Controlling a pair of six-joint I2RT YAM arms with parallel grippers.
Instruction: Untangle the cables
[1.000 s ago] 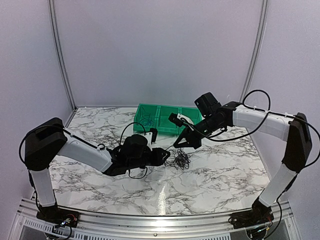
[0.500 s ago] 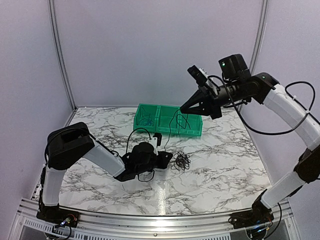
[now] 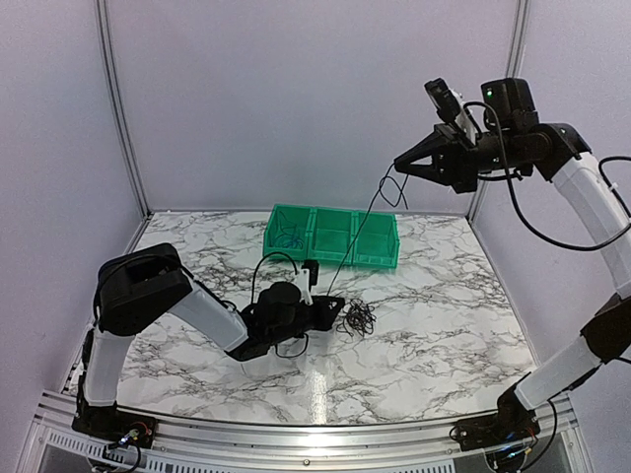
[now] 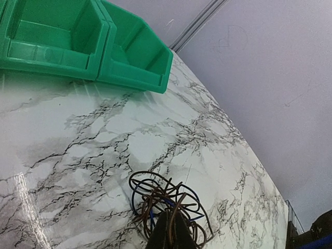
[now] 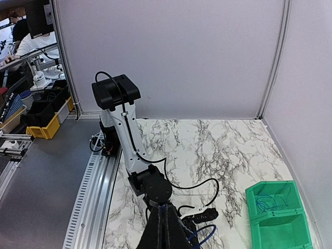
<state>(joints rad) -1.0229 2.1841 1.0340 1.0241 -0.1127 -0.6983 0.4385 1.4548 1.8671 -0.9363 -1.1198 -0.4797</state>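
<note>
The clump (image 3: 356, 320) of thin dark cables is seen on the marble tabletop (image 3: 444, 330), near its middle and in front of the green bins (image 3: 340, 260). In the left wrist view a blue strand and brownish strands can be made out among the loops. The left fingers (image 4: 167, 232) are pressed together at the near edge of the clump, with strands gathered around their tips, a little above the tabletop.

The right arm is held high above the far right of the tabletop. Its fingers (image 3: 404, 164) are closed on one cable (image 3: 362, 232), which is stretched in a long slanting line from them, past the front of the bins, down towards the clump. Where exactly its lower end meets the clump cannot be told. In the right wrist view the closed tips are seen with a blue loop (image 5: 205, 234) just below them.

A separate coil (image 3: 289, 237) is seen lying in the leftmost compartment of the bins.
</note>
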